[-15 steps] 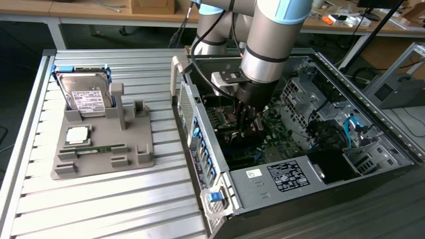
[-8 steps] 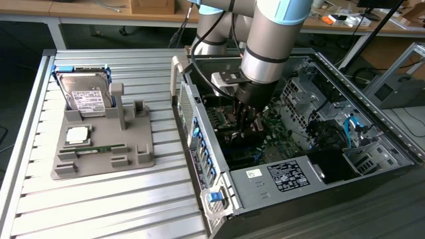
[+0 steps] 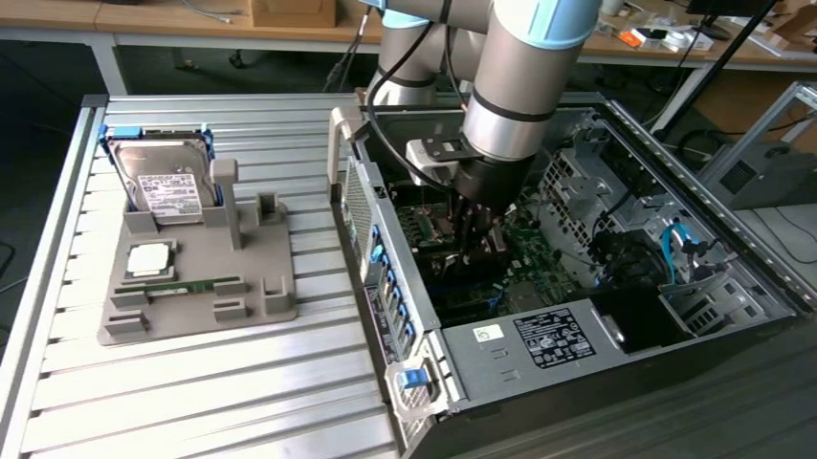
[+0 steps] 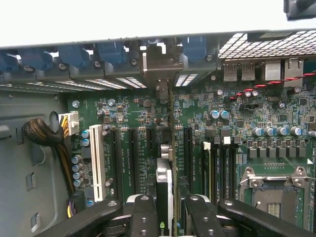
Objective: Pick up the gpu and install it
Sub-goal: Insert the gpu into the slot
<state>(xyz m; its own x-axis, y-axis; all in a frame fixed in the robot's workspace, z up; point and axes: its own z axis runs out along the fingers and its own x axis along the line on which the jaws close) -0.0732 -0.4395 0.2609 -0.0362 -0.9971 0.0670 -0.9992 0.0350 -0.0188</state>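
While the gripper [image 4: 165, 212] pinches the gpu [image 4: 166, 163] edge-on above the motherboard [image 4: 133, 138], the card looks light, stiff, fragile; its edges suit gripping.

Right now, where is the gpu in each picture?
Exterior view: the gpu is a dark sliver under the tool, inside the open computer case.
Wrist view: the gpu stands edge-on, gripped between the tool's fingers.
Shared landmark: the green motherboard.
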